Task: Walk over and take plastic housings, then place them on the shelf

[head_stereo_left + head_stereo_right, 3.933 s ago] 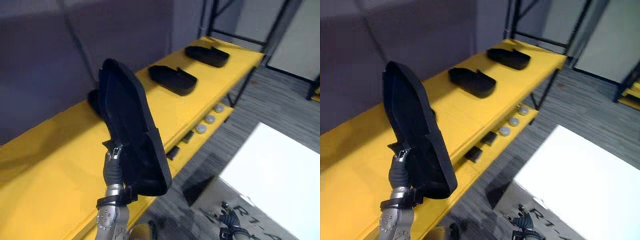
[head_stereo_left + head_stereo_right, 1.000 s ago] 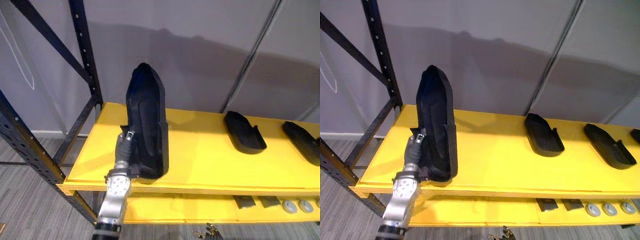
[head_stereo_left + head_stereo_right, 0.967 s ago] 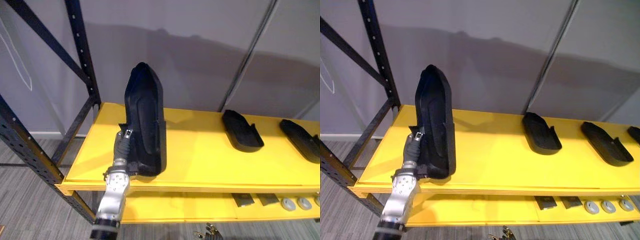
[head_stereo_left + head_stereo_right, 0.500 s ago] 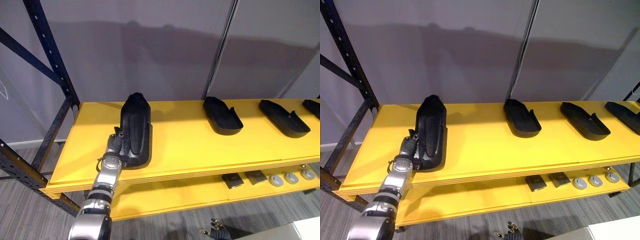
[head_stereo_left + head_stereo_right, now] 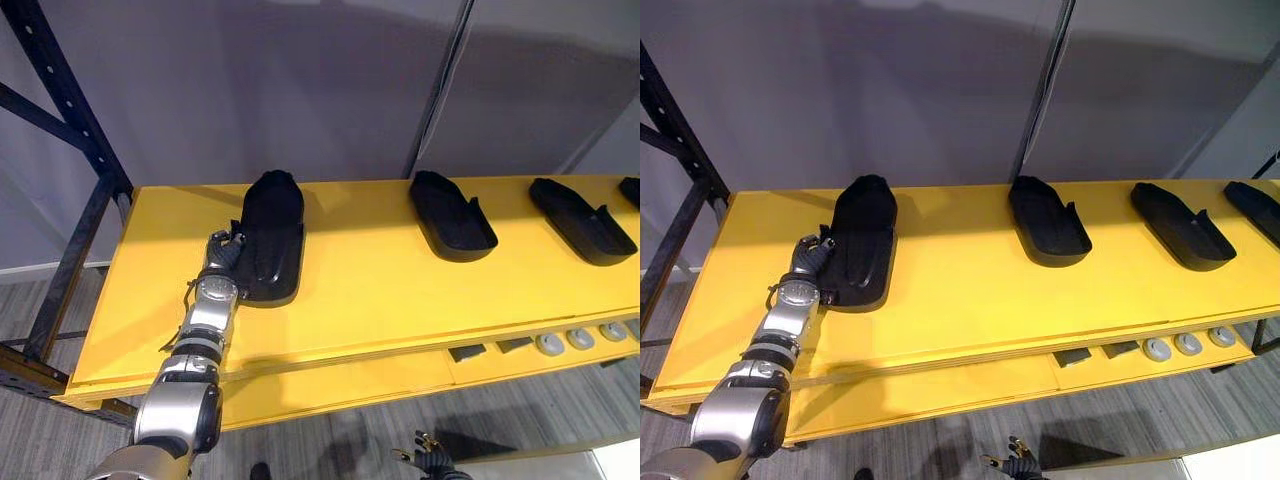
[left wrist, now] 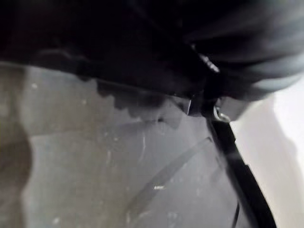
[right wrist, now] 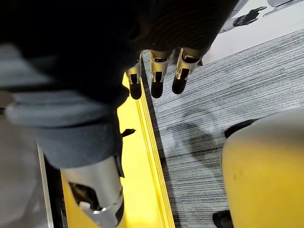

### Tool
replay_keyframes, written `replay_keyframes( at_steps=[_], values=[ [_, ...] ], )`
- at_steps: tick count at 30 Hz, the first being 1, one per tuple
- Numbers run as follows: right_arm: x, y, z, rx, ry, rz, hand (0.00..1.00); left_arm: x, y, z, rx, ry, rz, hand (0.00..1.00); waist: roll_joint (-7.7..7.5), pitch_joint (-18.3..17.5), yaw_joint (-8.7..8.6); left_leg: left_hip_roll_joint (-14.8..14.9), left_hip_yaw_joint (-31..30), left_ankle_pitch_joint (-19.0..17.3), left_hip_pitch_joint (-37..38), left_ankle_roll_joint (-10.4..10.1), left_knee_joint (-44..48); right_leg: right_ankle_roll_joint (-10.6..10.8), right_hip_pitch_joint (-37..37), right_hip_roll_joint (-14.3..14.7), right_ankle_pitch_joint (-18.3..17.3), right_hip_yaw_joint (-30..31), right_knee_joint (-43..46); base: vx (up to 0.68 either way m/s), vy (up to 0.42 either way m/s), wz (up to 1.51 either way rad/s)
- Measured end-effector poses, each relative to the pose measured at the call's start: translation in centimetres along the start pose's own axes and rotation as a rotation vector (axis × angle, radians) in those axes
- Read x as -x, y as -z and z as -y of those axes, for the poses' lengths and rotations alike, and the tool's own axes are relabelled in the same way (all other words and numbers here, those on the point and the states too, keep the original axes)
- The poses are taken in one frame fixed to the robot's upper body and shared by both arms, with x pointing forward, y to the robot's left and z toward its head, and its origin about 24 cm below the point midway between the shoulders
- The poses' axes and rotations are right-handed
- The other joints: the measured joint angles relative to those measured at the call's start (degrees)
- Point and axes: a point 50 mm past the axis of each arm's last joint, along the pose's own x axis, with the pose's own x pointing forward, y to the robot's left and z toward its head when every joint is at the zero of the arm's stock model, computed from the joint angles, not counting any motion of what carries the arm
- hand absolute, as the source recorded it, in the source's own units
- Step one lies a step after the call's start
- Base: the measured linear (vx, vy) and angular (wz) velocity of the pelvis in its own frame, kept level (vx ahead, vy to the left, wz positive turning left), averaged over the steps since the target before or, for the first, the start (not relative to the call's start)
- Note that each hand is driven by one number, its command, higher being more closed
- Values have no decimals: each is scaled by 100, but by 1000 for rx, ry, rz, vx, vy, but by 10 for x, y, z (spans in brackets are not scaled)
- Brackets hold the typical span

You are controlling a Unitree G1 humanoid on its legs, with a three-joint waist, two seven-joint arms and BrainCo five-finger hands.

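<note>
The yellow shelf [image 5: 380, 300] carries the black leftmost housing [image 5: 272, 235] lying flat near its left end, well apart from the next housing [image 5: 452, 215] to the right. The left hand [image 5: 222, 255] lies against the leftmost housing's near left edge, but I cannot tell whether its fingers grip. The right hand [image 7: 161, 71] hangs low by the shelf's front edge, fingers straight and loose.

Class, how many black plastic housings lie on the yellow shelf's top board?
4: the leftmost housing by the left hand, the second housing in the middle, the third housing further right, the fourth housing cut off at the right edge. More may lie beyond view.
</note>
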Motion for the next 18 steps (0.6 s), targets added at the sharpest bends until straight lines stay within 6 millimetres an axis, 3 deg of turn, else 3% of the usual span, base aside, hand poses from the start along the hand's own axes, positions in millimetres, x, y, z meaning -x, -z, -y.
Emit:
replay_keyframes(
  at_steps=[5,11,18],
  values=[
    [0,-1,0,0,2,2,0,5,-11,13,117,-3,26,0,-23,67,49,-14,-15,7,0,8,-2,0,1,-15,-1,-21,13,-50,15,1],
    [0,-1,-1,-1,3,5,0,33,-15,28,289,-20,96,0,-30,97,72,-38,-23,16,25,20,0,2,41,-40,-1,-14,14,-14,4,0],
    [4,1,-2,-5,6,17,0,81,-59,19,465,-86,365,0,-27,97,250,-28,-33,-35,30,46,25,4,108,-39,0,-21,23,0,0,0]
  ],
)
